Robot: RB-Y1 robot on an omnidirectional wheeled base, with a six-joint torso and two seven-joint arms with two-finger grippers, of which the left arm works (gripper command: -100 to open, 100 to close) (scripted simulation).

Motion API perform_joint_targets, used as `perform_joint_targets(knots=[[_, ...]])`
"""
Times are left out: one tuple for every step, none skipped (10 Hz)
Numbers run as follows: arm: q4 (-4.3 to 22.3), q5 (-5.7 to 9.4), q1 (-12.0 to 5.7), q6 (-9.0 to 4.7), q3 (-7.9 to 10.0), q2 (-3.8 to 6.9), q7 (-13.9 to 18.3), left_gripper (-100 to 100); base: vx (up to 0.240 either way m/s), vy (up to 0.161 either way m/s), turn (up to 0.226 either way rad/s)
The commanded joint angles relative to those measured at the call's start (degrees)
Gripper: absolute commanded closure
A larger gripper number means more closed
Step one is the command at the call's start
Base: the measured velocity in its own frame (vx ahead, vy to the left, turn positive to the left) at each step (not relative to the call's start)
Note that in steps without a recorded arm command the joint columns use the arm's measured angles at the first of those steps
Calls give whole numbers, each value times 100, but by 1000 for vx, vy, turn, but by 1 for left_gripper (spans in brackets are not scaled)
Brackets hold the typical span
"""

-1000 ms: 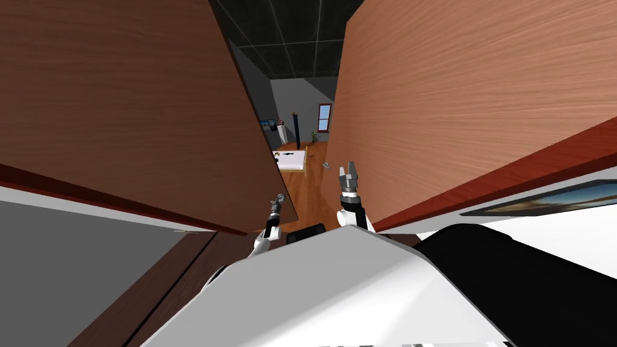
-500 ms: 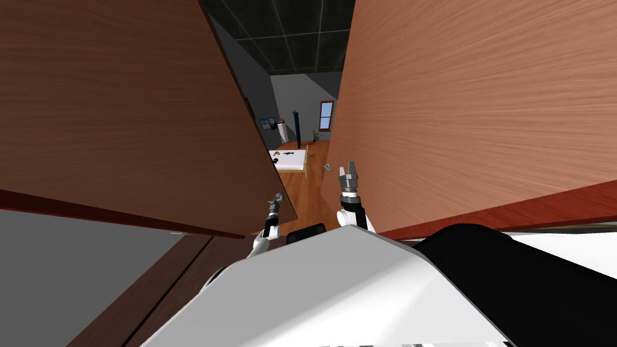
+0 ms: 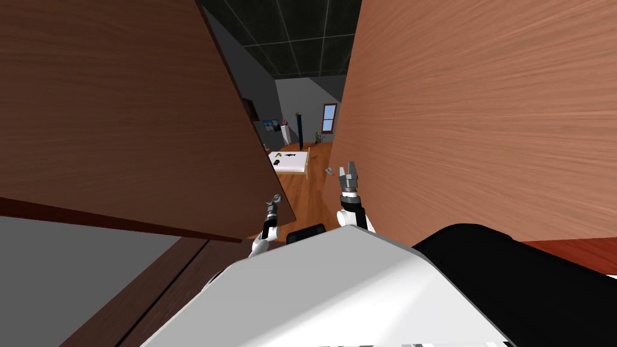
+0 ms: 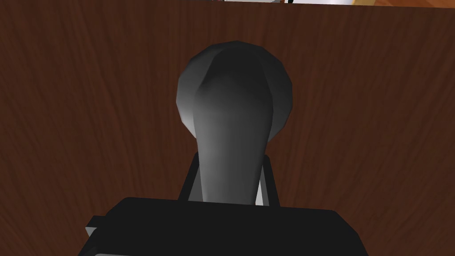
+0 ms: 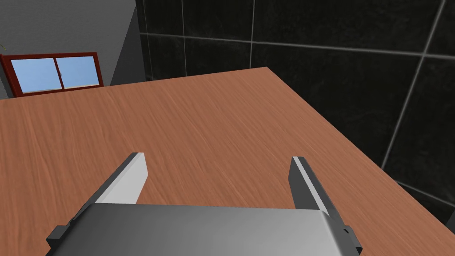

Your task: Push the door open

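Left claw (image 3: 275, 202) at 7 o'clock, clamped on handle (image 4: 234, 115), likely for leverage at door's free edge. Door (image 3: 120, 108) ajar at 10 o'clock. Right claw (image 3: 349, 171) spread wide, empty, clear of lighter panel (image 3: 482, 120).

At 12 o'clock, wooden doors (image 3: 120, 108) are framing a home's room with wood flooring (image 3: 310, 196), a white-topped table (image 3: 290, 161) and a red-framed window (image 3: 329, 117).

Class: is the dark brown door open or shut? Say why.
Open. Past the edge of the dark brown door, a gap shows the orange floor beyond. The left gripper is shut on its grey handle.
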Motion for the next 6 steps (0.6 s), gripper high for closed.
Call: perform_joint_targets(knots=[[161, 30, -131, -115, 60, 81, 45, 100, 94, -58, 25], [176, 77, -132, -114, 155, 81, -6, 100, 123, -74, 47], [185, 105, -134, -113, 214, 82, -36, 100, 178, -73, 95], [185, 105, -134, -113, 214, 82, -36, 100, 136, -66, 22], [185, 105, -134, -113, 214, 82, -36, 100, 55, -38, -5], [203, 158, -136, -111, 322, 83, -93, 100, 108, -72, 49]])
